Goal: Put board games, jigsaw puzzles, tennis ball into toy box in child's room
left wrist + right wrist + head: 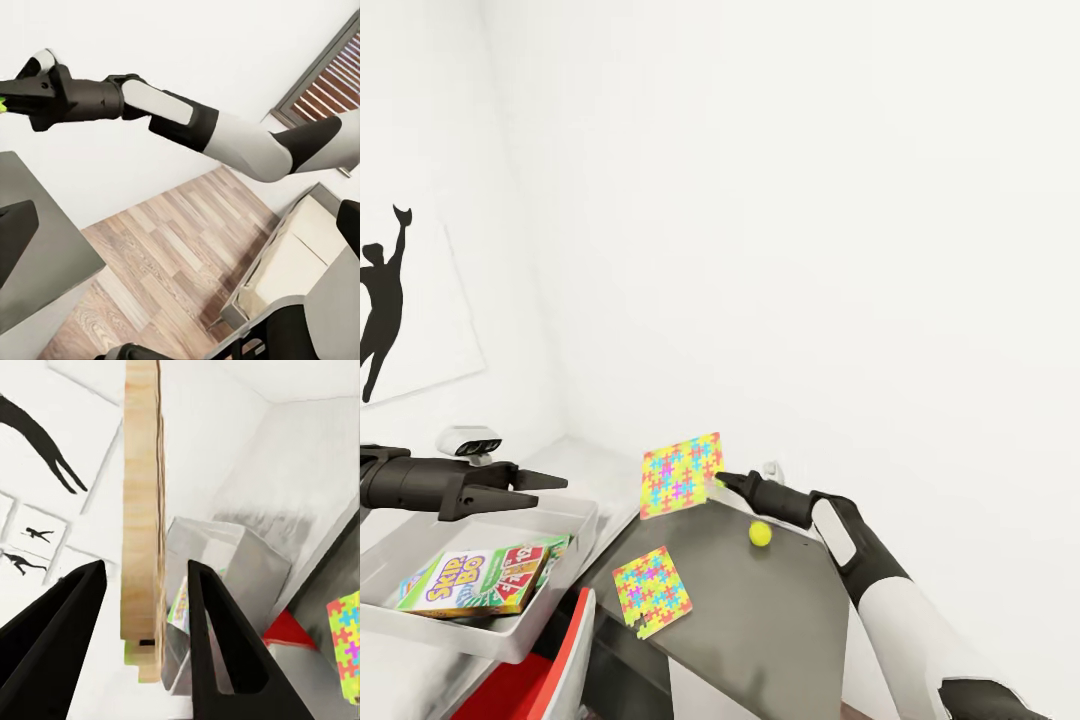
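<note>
My right gripper [718, 480] is shut on one jigsaw puzzle [680, 475], holding it tilted up in the air above the dark grey table [760, 620]. The right wrist view sees that sheet [142, 525] edge-on between the black fingers [71, 641]. The second jigsaw puzzle [650, 590] lies flat near the table's left edge. The tennis ball [760, 533] rests on the table just under my right wrist. The toy box [575, 520] stands left of the table with two board games [465, 582] inside. My left gripper [550, 490] hovers open above the box.
A red object [540, 680] sits low between the toy box and the table. White walls close in behind the table, with a black silhouette picture [385, 300] on the left. The left wrist view looks across the wood floor [172, 255] to the bed [300, 255].
</note>
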### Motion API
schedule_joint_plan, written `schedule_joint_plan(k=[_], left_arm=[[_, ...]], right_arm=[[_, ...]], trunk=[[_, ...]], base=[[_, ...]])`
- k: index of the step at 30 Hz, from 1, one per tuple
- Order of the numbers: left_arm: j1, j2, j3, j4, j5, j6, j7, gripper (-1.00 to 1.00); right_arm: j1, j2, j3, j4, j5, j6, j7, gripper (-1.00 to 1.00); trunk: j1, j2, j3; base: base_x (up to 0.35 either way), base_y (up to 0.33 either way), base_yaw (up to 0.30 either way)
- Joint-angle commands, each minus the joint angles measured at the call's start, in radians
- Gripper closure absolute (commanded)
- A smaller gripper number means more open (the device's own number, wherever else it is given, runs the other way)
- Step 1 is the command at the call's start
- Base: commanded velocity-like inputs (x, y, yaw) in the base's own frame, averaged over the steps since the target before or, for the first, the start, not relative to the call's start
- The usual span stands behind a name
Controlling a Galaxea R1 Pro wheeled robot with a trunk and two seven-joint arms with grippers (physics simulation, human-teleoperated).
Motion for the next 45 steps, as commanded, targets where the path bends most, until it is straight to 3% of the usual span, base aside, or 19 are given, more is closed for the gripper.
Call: schedule_joint_plan(k=[1,4,7,18,39,45], left_arm=[[-0.001,0.001,-0.002,0.0,0.001,0.011,-0.004,-1.0],[-0.001,0.001,-0.002,0.0,0.001,0.011,-0.004,-1.0],[-0.001,0.0,-0.003,0.0,0.001,0.011,-0.004,-1.0],[0.0,-0.001,-0.002,0.0,0.001,0.011,-0.004,-1.0],[-0.001,-0.001,-0.002,0.0,0.001,0.011,-0.004,-1.0],[0.0,-0.001,-0.003,0.0,0.001,0.011,-0.004,-1.0]], right_arm=[[0.0,0.001,-0.004,-0.018,0.011,0.004,0.009,1.0],[0.023,0.001,-0.003,-0.126,0.011,0.022,0.032,1.0],[0.044,0.0,-0.006,-0.164,0.011,0.032,0.037,1.0],[0.047,0.0,-0.006,-0.17,0.011,0.032,0.038,1.0],[0.047,0.004,-0.006,-0.171,0.01,0.031,0.042,1.0],[0.048,0.012,-0.009,-0.178,0.004,0.033,0.038,1.0]], trunk=[[0.0,-0.001,-0.001],[0.0,-0.001,-0.001],[0.0,-0.001,-0.001],[0.0,-0.001,-0.001],[0.0,-0.001,-0.001],[0.0,-0.001,-0.001]], base=[[0.0,0.0,0.0],[0.0,0.0,0.0],[0.0,0.0,0.0],[0.0,0.0,0.016],[0.0,0.0,0.273],[0.0,0.0,0.082]])
